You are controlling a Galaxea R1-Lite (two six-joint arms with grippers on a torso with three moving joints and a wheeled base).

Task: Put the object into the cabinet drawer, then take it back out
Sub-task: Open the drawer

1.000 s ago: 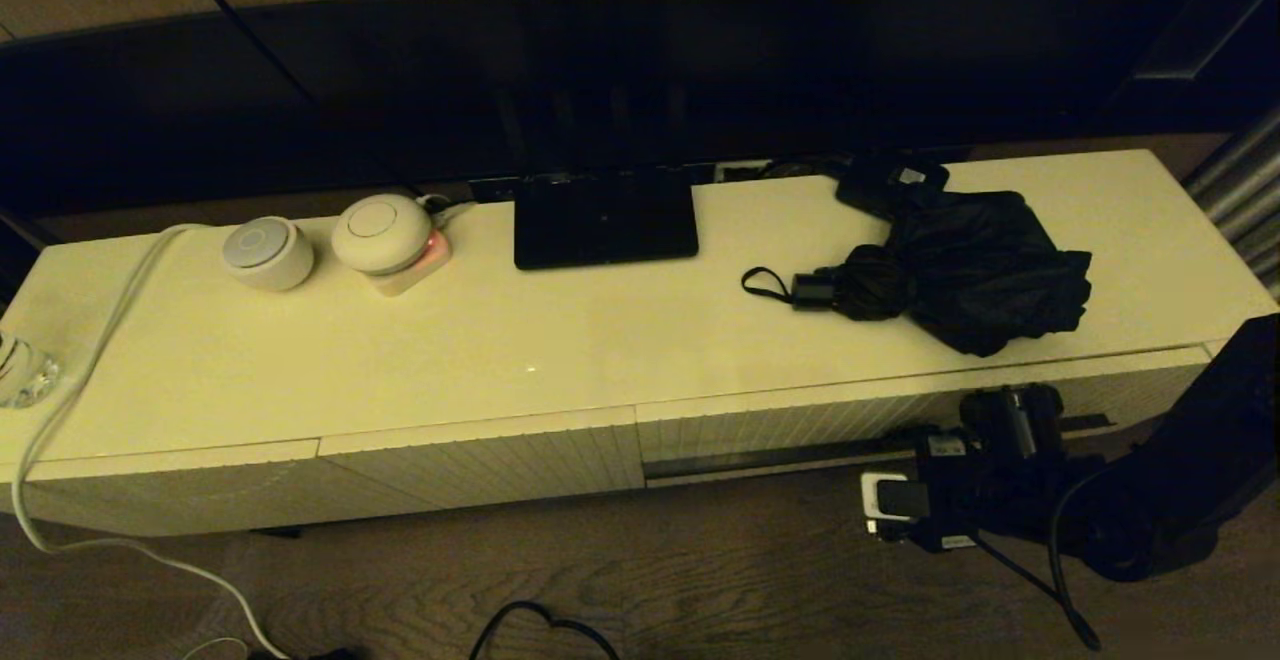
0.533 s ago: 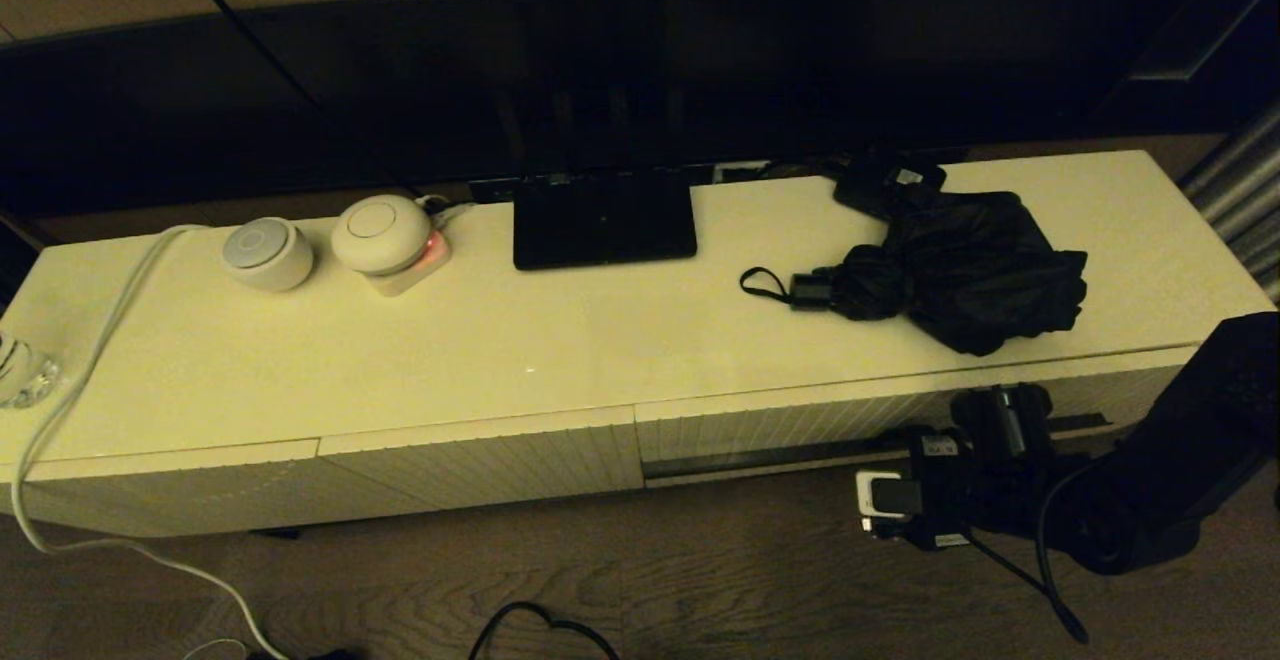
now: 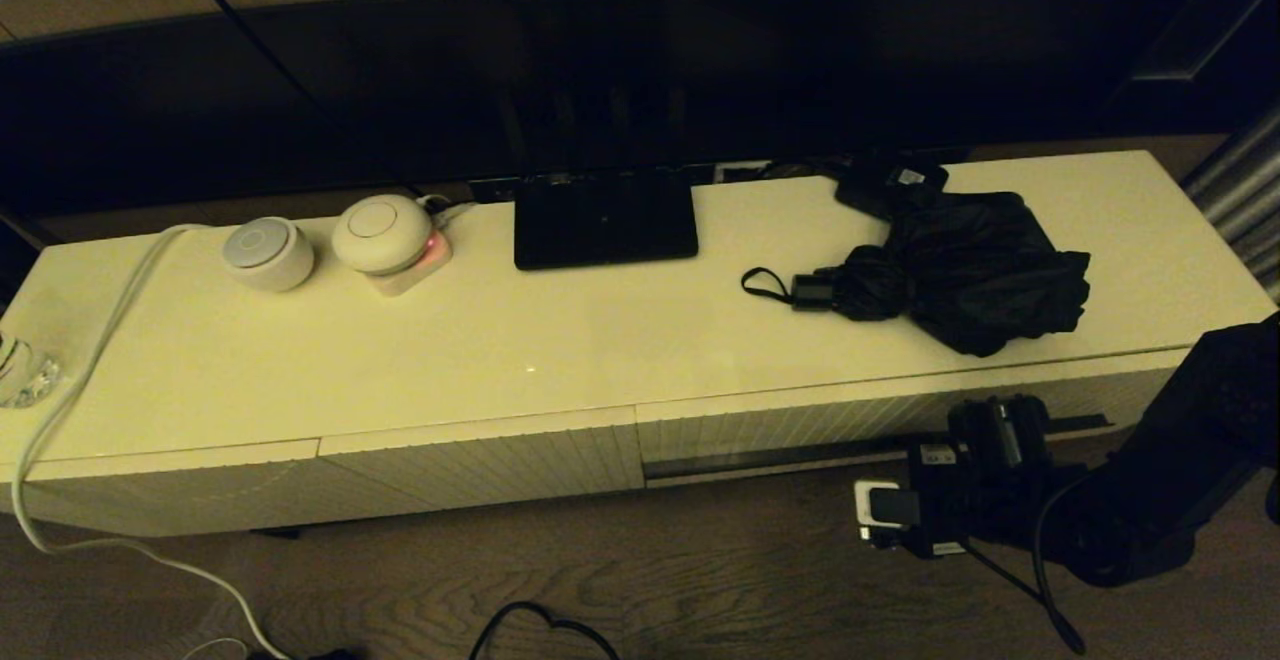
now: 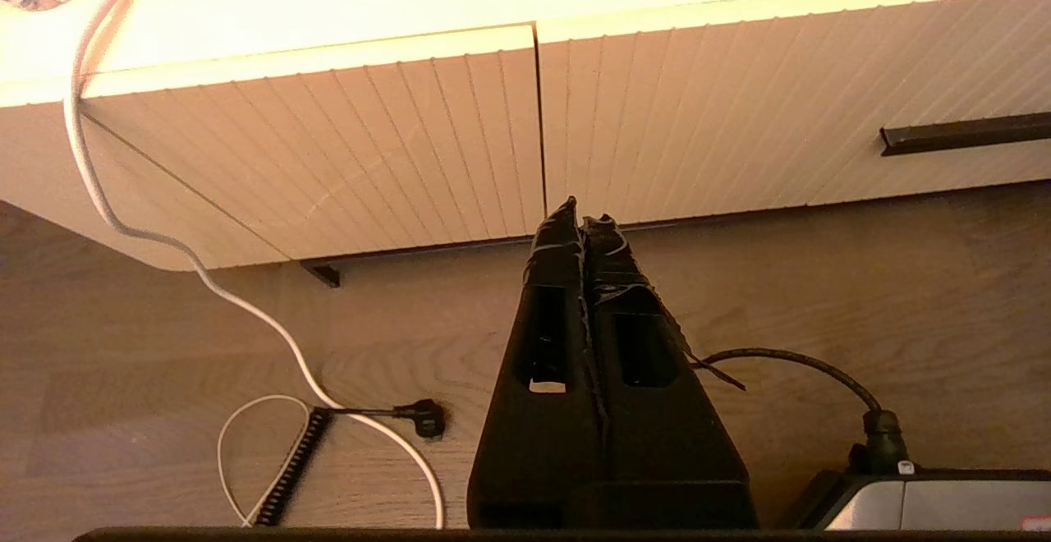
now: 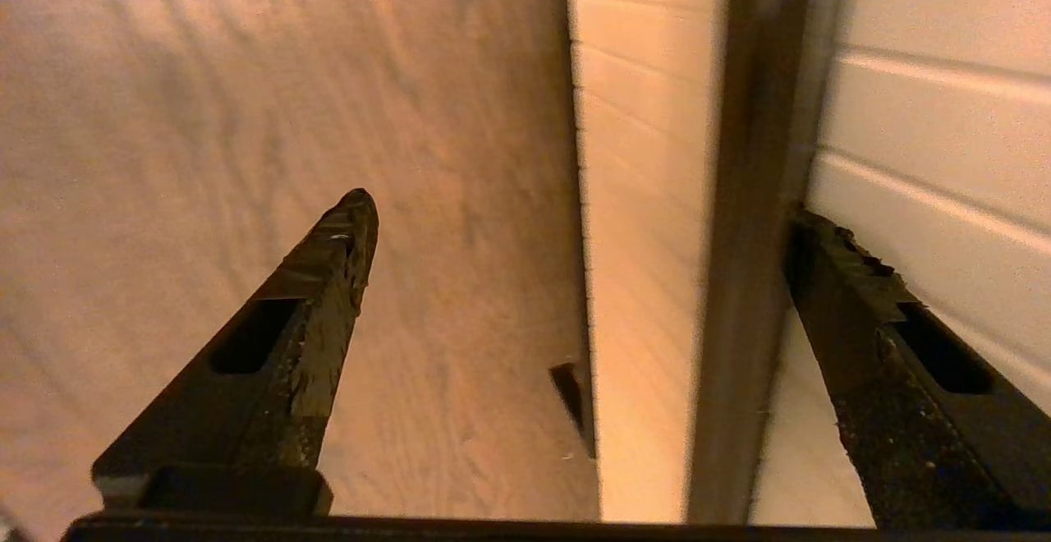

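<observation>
R gripper (image 5: 575, 205) jaws wide, straddling drawer (image 3: 800, 425) handle; umbrella (image 3: 960, 275) at 12 o'clock; L gripper (image 4: 585, 218) closed, idle

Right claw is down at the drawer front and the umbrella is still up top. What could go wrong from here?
The right claw is open, straddling the drawer's dark handle; it may slip off that thin bar when pulling. The umbrella lies near the cabinet top's front edge above the drawer, so a jolt could dislodge its loose fabric.
</observation>
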